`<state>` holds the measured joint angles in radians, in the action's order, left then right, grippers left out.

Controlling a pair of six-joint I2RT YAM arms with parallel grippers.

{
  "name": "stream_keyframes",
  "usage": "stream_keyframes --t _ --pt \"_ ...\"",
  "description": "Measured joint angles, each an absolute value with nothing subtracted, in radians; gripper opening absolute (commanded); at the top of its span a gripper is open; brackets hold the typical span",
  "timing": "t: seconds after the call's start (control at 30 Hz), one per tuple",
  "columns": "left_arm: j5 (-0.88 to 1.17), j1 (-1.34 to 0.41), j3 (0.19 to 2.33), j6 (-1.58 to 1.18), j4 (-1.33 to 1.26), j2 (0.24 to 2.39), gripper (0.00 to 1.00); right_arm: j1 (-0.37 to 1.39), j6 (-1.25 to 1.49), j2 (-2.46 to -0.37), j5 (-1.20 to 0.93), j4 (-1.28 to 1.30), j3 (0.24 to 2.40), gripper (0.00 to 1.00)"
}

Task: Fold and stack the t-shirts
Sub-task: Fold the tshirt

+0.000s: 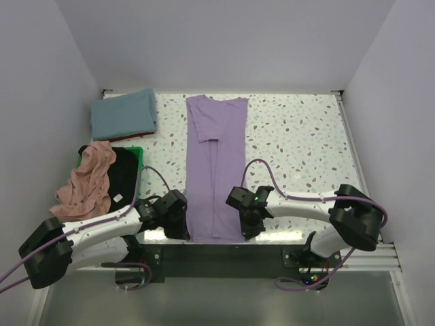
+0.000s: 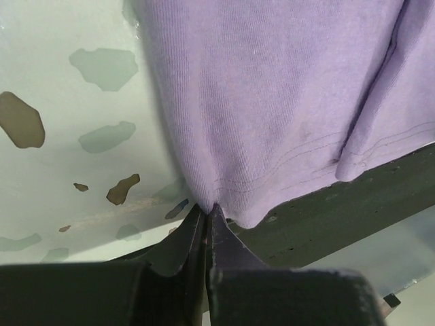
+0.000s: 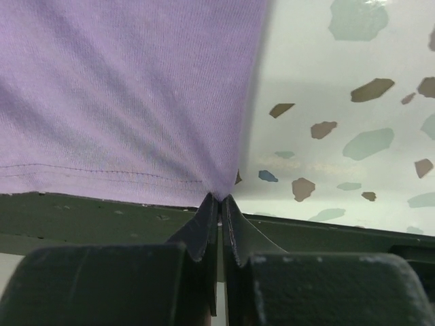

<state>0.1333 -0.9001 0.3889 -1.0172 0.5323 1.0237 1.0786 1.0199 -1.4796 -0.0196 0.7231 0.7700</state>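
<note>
White speckled table (image 1: 306,136), plain pale walls on three sides. Lavender shirt (image 1: 216,170) lies down the middle as a long narrow strip — collar end near the far edge, hem hanging just over the near edge.

Left gripper (image 2: 206,212) sits at the hem's left corner, fingers pressed together on the cloth. Right gripper (image 3: 221,200) is the same at the hem's right corner, closed on the fabric. The cloth puckers toward each pinch point.

Teal shirt (image 1: 124,113) sits folded at the far left corner. Green bin (image 1: 138,151) stands at the left edge — black shirt (image 1: 124,178) inside it, pink shirt (image 1: 87,183) crumpled and draped over its left side.
</note>
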Motion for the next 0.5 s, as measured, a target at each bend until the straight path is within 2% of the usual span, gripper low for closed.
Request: stream_keyframes --t 0.5 --pt "-0.005 -0.905 0.508 -1.008 0.679 0.984 0.00 1.065 0.994 -1.420 0.068 0.903 0.883 0.00"
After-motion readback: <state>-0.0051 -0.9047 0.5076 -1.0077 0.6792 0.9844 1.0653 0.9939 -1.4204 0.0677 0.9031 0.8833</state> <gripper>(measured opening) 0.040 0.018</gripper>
